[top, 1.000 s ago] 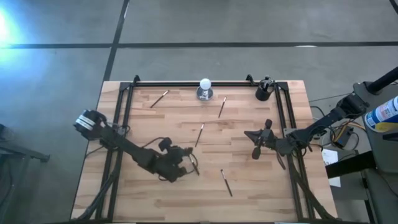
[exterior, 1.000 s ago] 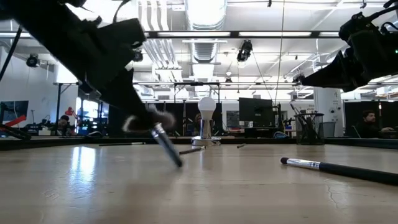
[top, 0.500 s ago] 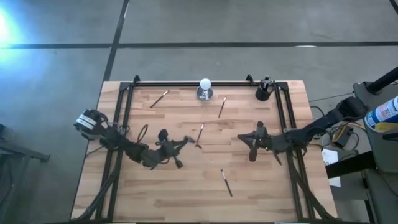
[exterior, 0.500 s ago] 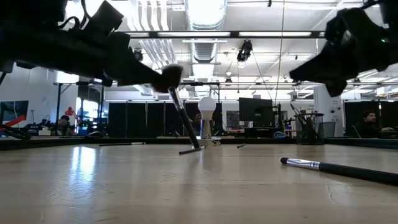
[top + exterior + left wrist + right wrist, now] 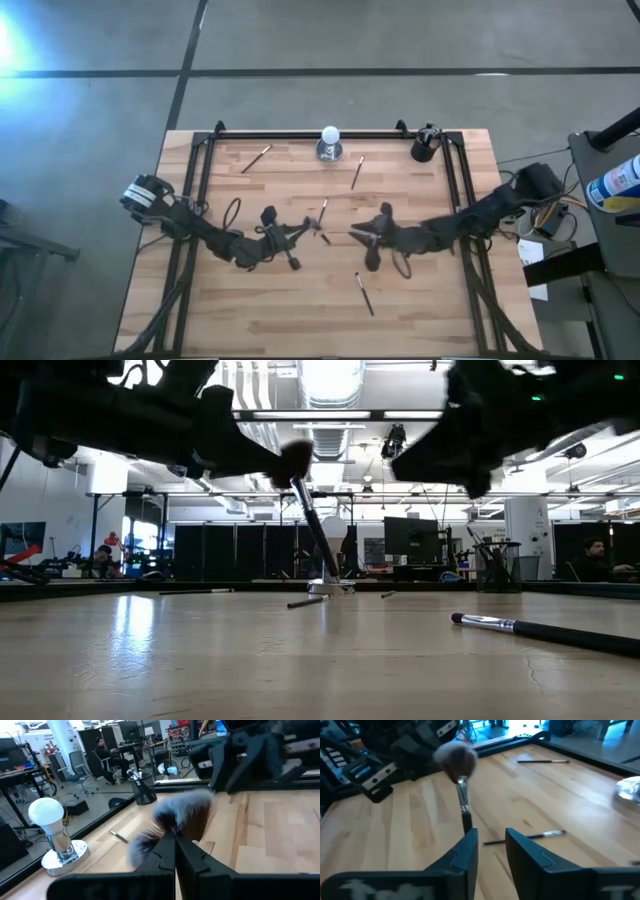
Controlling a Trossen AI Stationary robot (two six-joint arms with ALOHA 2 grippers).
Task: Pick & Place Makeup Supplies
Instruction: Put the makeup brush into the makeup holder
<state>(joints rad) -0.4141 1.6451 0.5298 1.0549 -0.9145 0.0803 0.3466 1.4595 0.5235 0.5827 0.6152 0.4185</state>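
Left gripper [image 5: 308, 229] has its fingers clamped on a fluffy-headed brush [image 5: 312, 525], held clear above mid-worktop [image 5: 420, 300]; right gripper [image 5: 362, 236] faces it, fingers parted; best to close squarely on the handle before any release; only the right wrist view shows that handle behind its left fingertip, not between its fingers.

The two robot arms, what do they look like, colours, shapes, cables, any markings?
Both arms are dark, nearly black, built of jointed segments. The left arm has a silver-grey block at its base and a thin black cable looping beside it. The right arm trails cables near its base. Each ends in a claw, the left claw and the right claw, with two flat, dark, blade-like fingers. No markings are legible.
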